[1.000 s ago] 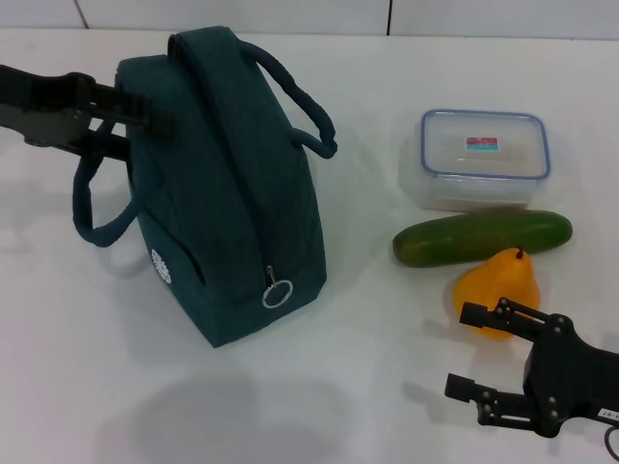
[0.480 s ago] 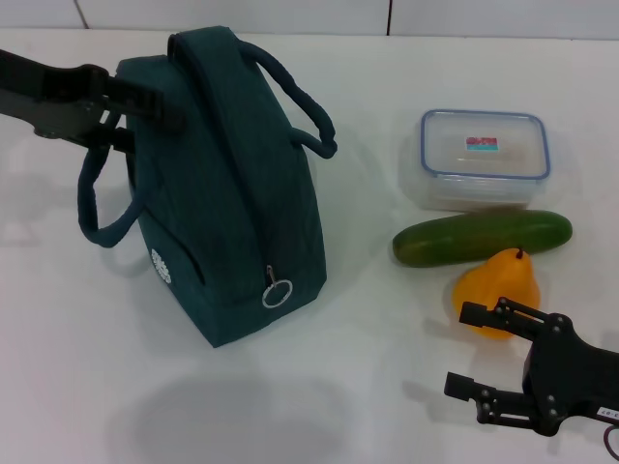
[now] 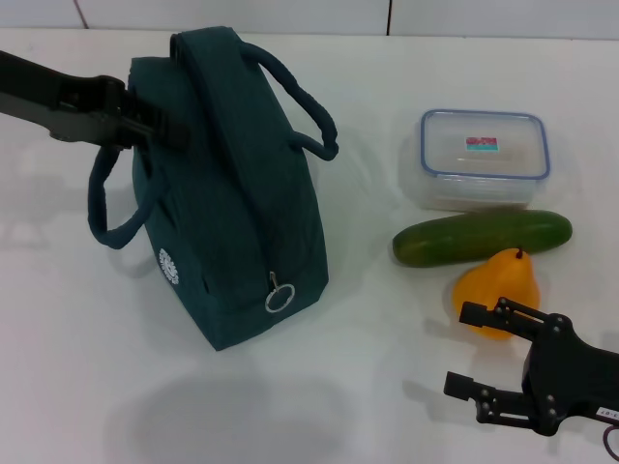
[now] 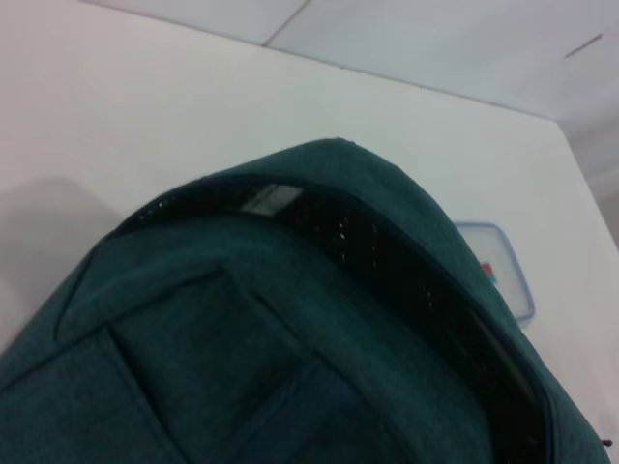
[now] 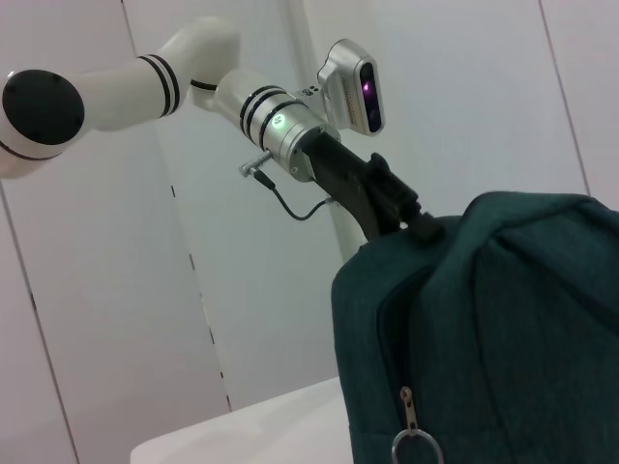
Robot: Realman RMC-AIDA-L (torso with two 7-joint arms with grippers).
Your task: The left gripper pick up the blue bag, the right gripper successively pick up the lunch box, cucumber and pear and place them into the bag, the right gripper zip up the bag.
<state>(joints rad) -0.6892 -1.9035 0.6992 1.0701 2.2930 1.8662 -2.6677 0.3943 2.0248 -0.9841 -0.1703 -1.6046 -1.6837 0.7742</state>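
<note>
The left end effector [image 3: 160,121] is reaching in from the left and pressing against the upper left side of the bag [image 3: 232,184], right where one looped handle [image 3: 111,208] is hanging down; whether its fingers are apart or clamped on the fabric cannot be told. The bag is standing upright on the white tabletop [image 3: 77,367], its zipper ring [image 3: 279,299] facing forward and its zip running open along the top. In the right wrist view the left end effector [image 5: 401,217] is meeting the bag's [image 5: 503,329] top corner.

The right end effector [image 3: 484,353] is hovering low at the near right, fingers spread apart and holding nothing. The pear [image 3: 498,290] is sitting just beyond its upper finger, the cucumber [image 3: 482,237] is lying crosswise touching the pear, and the box [image 3: 484,155] is sitting just behind the cucumber.

Bare tabletop is lying between the bag and the three items, and in front of the bag.
</note>
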